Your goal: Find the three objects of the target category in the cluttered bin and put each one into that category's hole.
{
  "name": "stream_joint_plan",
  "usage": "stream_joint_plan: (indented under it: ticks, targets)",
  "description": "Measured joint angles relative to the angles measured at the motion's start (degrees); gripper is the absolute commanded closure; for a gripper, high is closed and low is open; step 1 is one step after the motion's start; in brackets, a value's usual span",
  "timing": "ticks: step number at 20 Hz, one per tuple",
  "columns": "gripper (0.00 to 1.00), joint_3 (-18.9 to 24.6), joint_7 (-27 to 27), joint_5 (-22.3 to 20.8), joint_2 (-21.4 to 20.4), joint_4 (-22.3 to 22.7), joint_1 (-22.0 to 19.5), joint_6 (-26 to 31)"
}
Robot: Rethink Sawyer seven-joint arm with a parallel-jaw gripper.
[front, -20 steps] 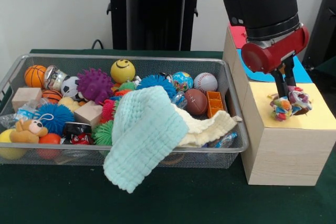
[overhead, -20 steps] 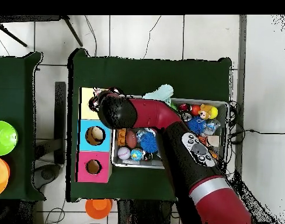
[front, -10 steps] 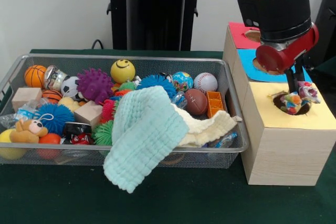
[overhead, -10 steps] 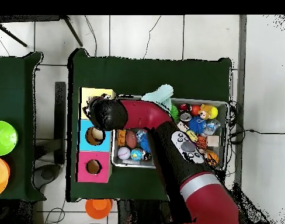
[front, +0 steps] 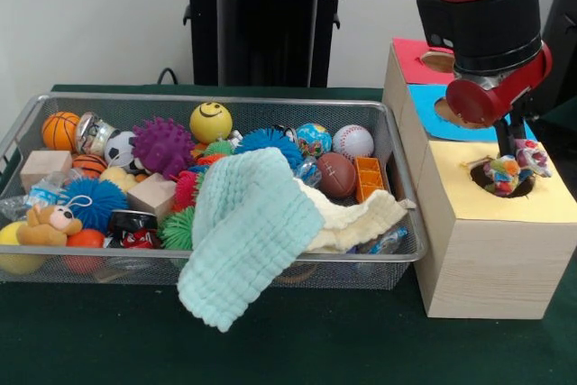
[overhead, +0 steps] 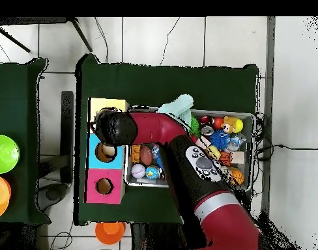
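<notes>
The bundle [front: 507, 174] sits directly under the end effector [front: 508, 152], partly down in the yellow hole [front: 501, 179], fingers seemingly closed on it, though that is unclear.

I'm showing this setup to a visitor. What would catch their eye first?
The big red arm, whose gripper reaches down over the yellow-surround hole at the front view's right, where a patchy fabric bundle sits in the opening. Next, the wire bin crammed with toys, a mint cloth spilling over its near rim.
</notes>
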Motion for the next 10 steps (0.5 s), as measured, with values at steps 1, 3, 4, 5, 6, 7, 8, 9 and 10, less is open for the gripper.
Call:
stream_joint_plan:
  ticks: [1, 3, 4, 5, 6, 7, 8, 9, 10]
  targets:
    - [1.0, -0.69, 0.0, -0.02, -0.01, -0.16, 0.49, 0.0]
    - [1.0, -1.42, 0.0, -0.05, -0.06, -0.33, 1.05, 0.0]
    - [1.0, -1.98, 0.0, -0.05, -0.15, -0.46, 1.5, -0.01]
    - [1.0, -2.83, 0.0, -0.06, -0.39, -0.68, 2.27, -0.06]
    - [1.0, -3.3, 0.0, -0.06, -0.55, -0.78, 2.72, -0.1]
    - [1.0, -3.76, 0.0, -0.06, -0.71, -0.89, 3.16, -0.14]
    - [1.0, -4.09, 0.0, -0.07, -0.81, -0.95, 3.46, -0.19]
    - [1.0, -5.0, 0.0, -0.06, -1.03, -1.16, 4.32, -0.28]
    - [1.0, -5.54, 0.0, -0.06, -1.11, -1.34, 4.82, -0.28]
